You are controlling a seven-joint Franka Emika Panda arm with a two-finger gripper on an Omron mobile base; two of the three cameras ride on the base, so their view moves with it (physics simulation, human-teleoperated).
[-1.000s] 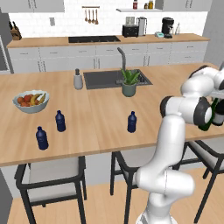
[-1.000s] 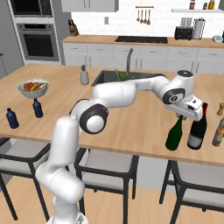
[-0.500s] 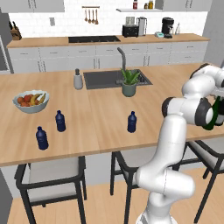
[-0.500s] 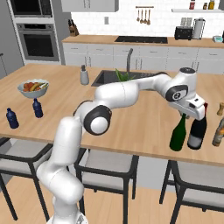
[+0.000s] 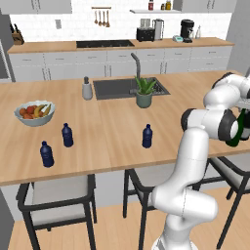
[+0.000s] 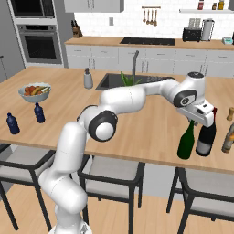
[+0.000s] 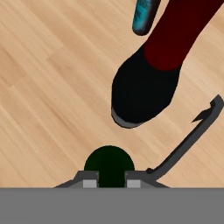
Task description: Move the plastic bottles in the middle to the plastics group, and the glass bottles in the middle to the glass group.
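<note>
My gripper [image 6: 192,121] is shut on the neck of the dark green glass bottle [image 6: 186,142], which stands upright at the island counter's right end, close beside the near-black glass bottle [image 6: 205,138] with its reddish top. From the hand view, the green bottle's top [image 7: 109,165] sits between my fingertips [image 7: 90,182], and the near-black bottle [image 7: 146,83] is just beyond. The green bottle [image 5: 236,133] peeks out behind my forearm. One small dark-blue plastic bottle [image 5: 147,136] stands mid-counter. Two matching blue bottles [image 5: 67,135] [image 5: 47,154] form the plastics group at the left.
An amber bottle [image 6: 227,138] stands at the far right edge, near a small wooden shaker [image 6: 230,114]. A fruit bowl [image 5: 34,113], a grey soap dispenser [image 5: 87,89], a potted plant [image 5: 144,93] and the sink [image 5: 117,88] occupy the counter's far side. Stools line the near edge.
The hand, with the green bottle in it, has eased slightly right toward the near-black bottle. Its grip stays shut, and the blue bottles have not moved.
</note>
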